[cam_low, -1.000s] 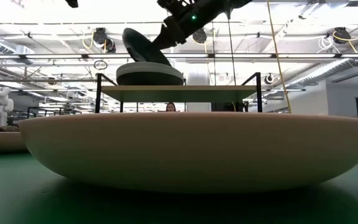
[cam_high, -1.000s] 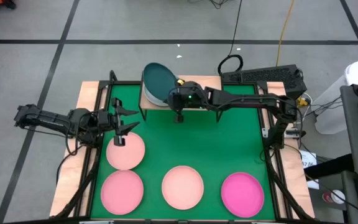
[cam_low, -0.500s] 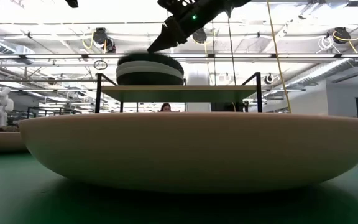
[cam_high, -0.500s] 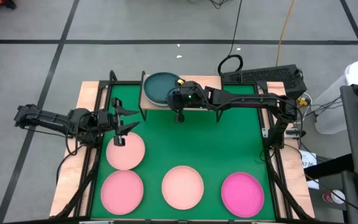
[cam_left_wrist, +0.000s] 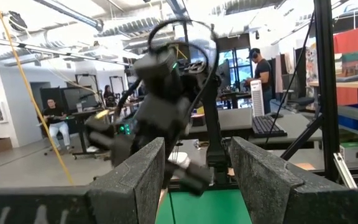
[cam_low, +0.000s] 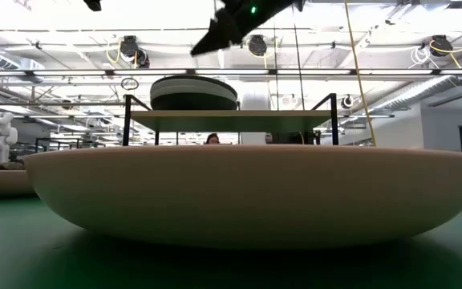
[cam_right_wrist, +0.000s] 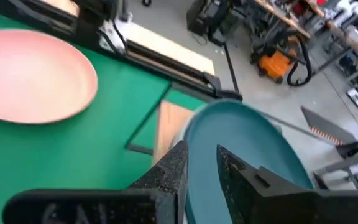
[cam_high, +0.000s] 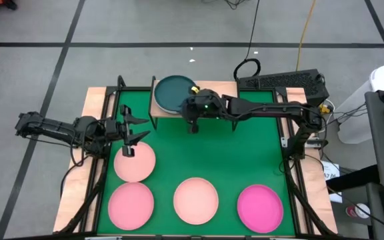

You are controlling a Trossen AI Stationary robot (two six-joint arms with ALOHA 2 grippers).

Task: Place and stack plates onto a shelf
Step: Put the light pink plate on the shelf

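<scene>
My right gripper (cam_high: 191, 107) hangs just off the near rim of the dark teal round plate (cam_high: 173, 94), its fingers slightly parted around nothing, clear of the plate. That plate lies flat on top of the stack at the left end of the small light-wood shelf on black legs (cam_high: 213, 89); the shelf's long axis runs left to right along the table's far edge, and its right half is bare. From table height I see what the overhead hides: a pale layer under the teal rim (cam_low: 193, 91), and a clear gap between stack and gripper. My left gripper (cam_high: 129, 135) hovers spread wide over the far edge of a peach plate (cam_high: 135, 163); a pink plate (cam_high: 131, 203), another peach plate (cam_high: 196, 200) and a magenta plate (cam_high: 260, 205) line the green table's near edge, with the middle open.
</scene>
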